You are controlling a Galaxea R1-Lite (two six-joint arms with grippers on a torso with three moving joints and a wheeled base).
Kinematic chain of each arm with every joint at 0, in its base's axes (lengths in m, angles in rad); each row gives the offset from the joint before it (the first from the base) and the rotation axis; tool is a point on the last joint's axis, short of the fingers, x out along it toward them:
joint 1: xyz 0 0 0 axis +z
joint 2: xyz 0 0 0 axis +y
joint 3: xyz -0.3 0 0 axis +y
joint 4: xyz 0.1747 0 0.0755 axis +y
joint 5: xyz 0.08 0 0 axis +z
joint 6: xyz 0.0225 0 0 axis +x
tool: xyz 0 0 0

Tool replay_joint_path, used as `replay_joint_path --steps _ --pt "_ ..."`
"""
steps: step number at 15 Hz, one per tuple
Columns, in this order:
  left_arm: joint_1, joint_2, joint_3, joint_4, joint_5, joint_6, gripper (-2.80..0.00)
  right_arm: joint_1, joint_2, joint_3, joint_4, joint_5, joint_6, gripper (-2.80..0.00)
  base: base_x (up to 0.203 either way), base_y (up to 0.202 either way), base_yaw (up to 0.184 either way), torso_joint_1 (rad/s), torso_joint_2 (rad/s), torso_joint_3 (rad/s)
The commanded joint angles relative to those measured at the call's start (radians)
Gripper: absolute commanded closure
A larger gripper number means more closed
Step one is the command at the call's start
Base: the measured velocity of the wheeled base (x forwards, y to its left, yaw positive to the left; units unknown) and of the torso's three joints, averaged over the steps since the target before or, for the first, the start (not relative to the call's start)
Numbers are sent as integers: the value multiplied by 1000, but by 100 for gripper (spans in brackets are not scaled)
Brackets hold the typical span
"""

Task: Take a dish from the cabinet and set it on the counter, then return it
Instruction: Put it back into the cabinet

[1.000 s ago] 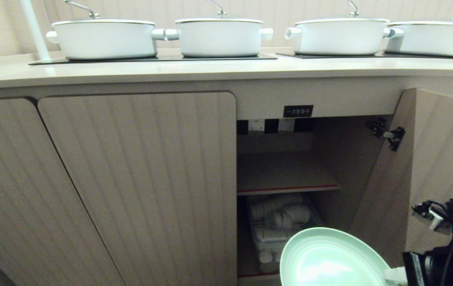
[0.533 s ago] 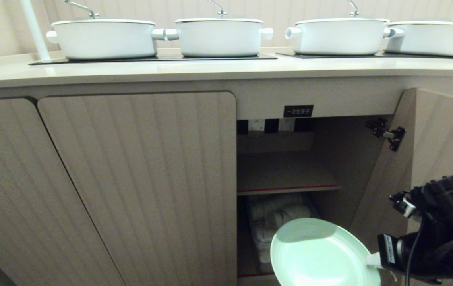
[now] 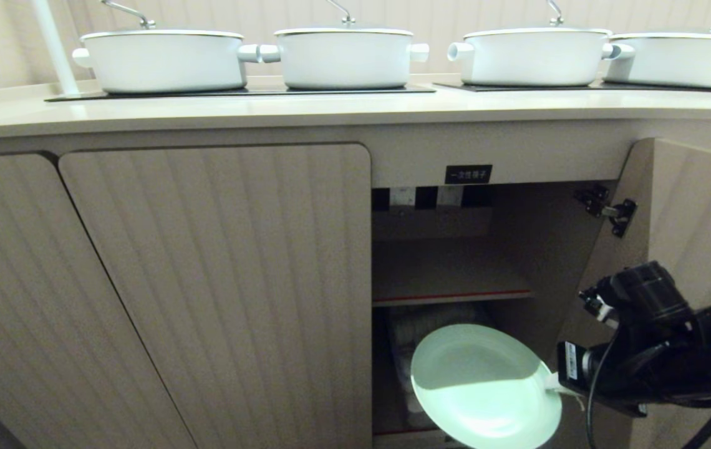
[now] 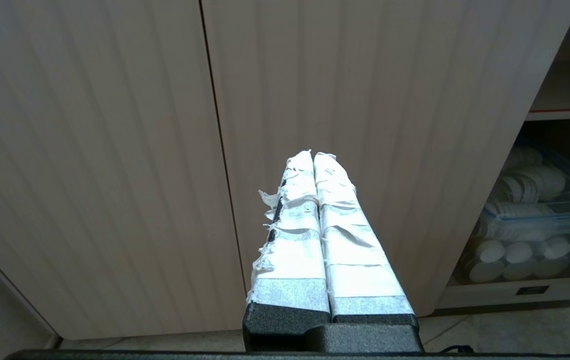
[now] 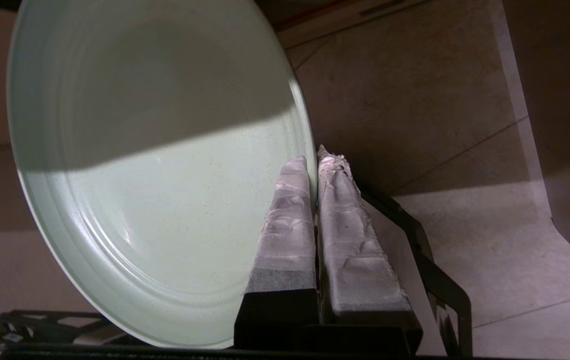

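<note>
Jaws of the right gripper [image 5: 315, 160] pinch the dish's [image 3: 483, 386] rim, at the open cabinet [image 3: 443, 268].

Glossy smooth dish [image 3: 486, 390]; matt ribbed wood-grain cabinet [image 3: 698, 224]; tape-wrapped right claw [image 5: 315, 165].

One small black label [image 3: 468, 174] on the cabinet [image 3: 499, 159] — white characters, too small to read.
</note>
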Motion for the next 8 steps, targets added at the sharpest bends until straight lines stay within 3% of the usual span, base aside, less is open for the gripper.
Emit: replay_joint_path --steps 1,8 --pt "-1 0 0 0 0 0 0 -3 50 -26 -4 -1 11 0 0 0 0 0 0 0" --pt "0 0 0 0 0 0 0 -4 191 -159 -6 -76 80 0 0 0 0 0 0 0"
